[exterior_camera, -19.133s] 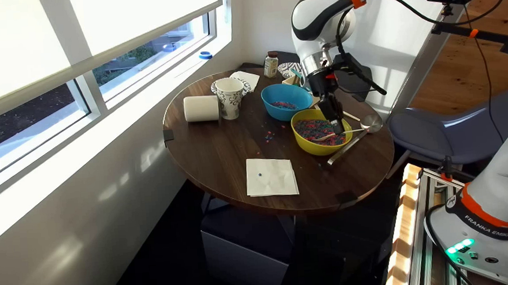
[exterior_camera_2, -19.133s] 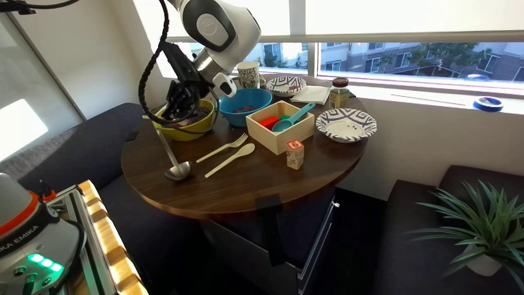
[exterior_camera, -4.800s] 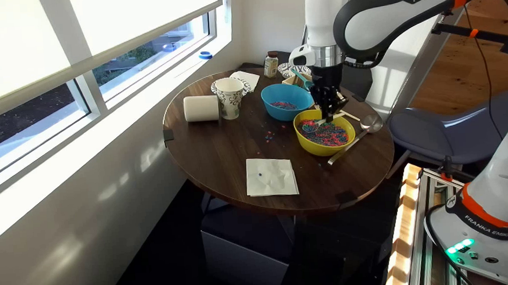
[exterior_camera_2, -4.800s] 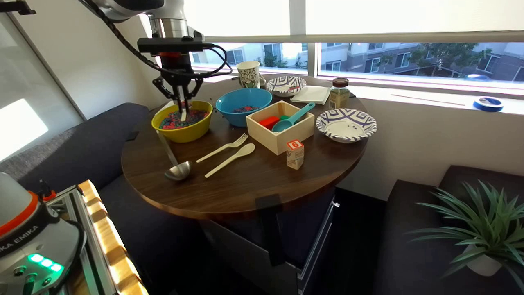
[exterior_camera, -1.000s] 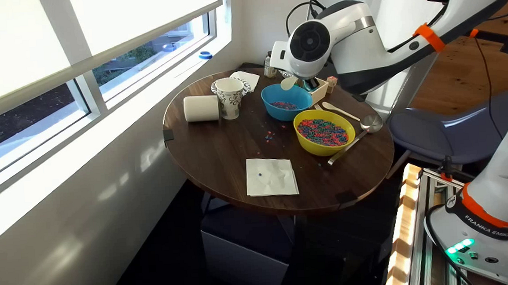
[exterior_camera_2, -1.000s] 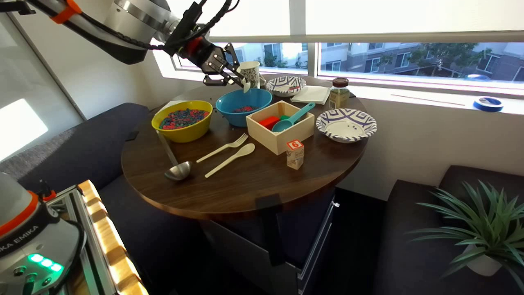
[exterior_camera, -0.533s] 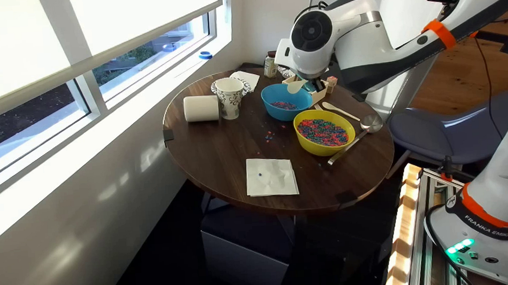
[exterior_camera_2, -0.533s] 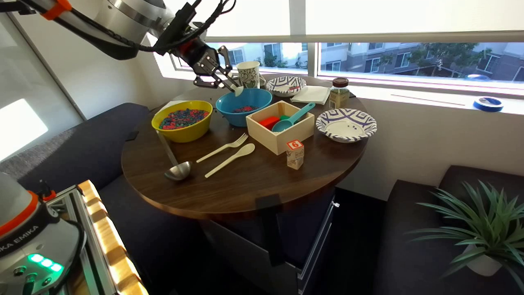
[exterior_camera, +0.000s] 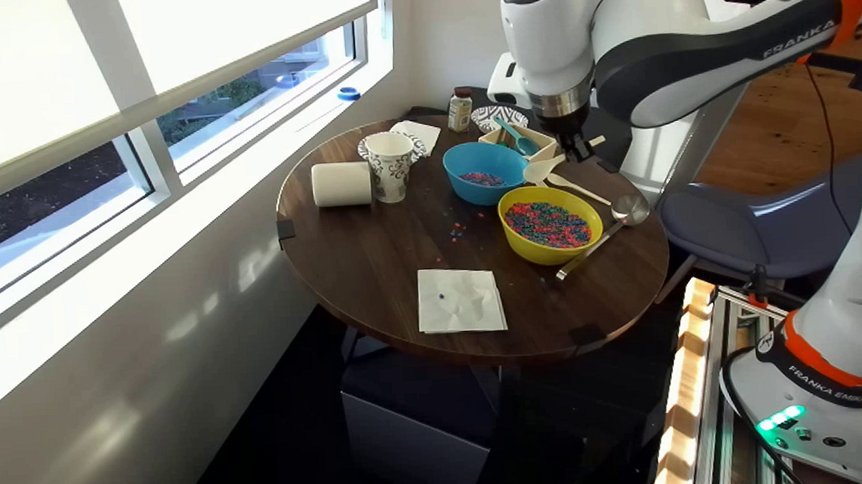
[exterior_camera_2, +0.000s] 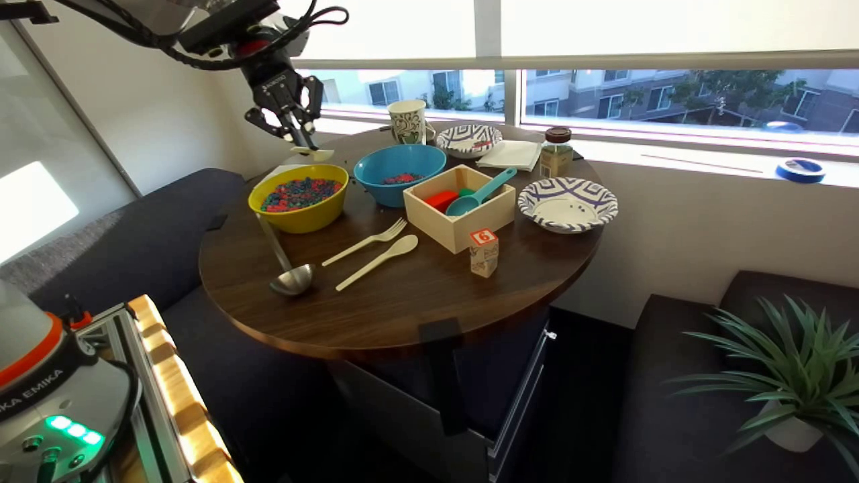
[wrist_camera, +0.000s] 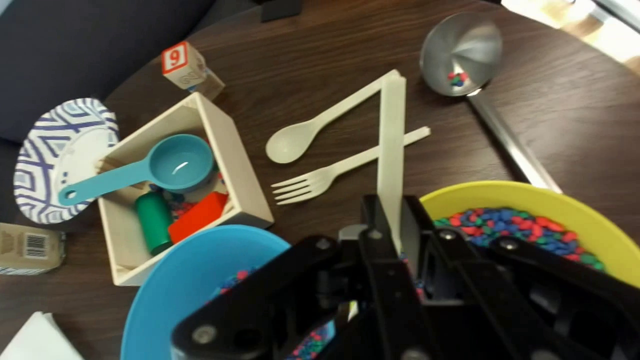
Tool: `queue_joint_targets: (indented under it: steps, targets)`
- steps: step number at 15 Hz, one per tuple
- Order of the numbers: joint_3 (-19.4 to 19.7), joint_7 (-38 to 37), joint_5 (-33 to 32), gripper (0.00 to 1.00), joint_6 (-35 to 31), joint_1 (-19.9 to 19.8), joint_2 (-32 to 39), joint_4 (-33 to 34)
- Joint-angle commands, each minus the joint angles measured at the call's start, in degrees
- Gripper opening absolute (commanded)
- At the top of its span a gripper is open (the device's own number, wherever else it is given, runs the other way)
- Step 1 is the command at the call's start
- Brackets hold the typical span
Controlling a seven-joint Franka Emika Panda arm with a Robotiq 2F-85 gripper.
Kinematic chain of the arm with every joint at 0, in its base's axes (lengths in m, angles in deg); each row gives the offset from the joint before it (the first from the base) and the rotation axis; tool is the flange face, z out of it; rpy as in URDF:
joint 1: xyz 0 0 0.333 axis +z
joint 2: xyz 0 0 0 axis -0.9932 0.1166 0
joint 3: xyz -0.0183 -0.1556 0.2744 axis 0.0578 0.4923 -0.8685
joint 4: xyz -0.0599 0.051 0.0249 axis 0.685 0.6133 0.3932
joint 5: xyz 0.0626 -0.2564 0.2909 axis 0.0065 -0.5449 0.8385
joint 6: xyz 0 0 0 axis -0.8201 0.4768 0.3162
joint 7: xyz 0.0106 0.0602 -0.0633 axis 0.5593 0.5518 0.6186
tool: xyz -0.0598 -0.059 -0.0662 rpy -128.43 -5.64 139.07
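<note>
Found a pale spoon [exterior_camera: 544, 168] held aloft by its handle in the gripper [wrist_camera: 392, 212], with fingers [wrist_camera: 370, 215] narrow and firm around it, near a yellow bowl [exterior_camera_2: 309, 221] and a blue bowl [exterior_camera: 477, 194]. Read a red "6" on a block [exterior_camera_2: 484, 253] in an exterior view. Noted a barcode on a jar [wrist_camera: 32, 247]. Read "FRANKA" on the arm [exterior_camera: 727, 63], "FRANKA EMIKA" on its base [exterior_camera: 846, 417].
</note>
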Motion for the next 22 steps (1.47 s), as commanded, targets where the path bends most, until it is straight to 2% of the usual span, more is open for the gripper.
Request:
queue_joint_targets:
  steps: [1,6,10,22]
  targets:
    - [-0.05,4.71,7.26,0.03,5.88,1.16,-2.60,-0.83]
    - [0.51,5.94,10.28,0.03,9.84,0.87,-1.04,-1.63]
    - [1.06,5.89,11.31,0.03,9.86,0.35,1.21,-2.75]
    - [1.96,6.56,14.72,0.03,1.05,-1.22,7.17,-1.67]
